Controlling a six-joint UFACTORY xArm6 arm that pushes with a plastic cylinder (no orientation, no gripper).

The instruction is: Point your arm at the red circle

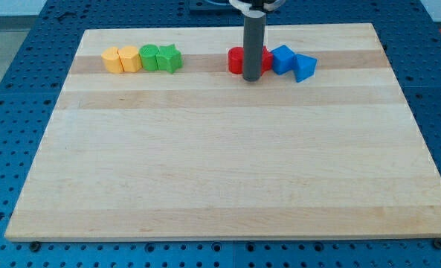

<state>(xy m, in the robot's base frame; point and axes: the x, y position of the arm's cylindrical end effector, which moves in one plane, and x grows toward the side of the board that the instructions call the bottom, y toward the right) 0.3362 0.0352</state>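
my tip [252,78] (bare rod, no jaws) sits at 6 o'clock of the red blocks [238,59], so nudging further could shove them into the blue blocks [283,59] at 3 o'clock.

No readable text, labels, brands, numbers or signs anywhere in view. Board [227,149]: plain wood, unmarked. Blocks: plain colour, no print.
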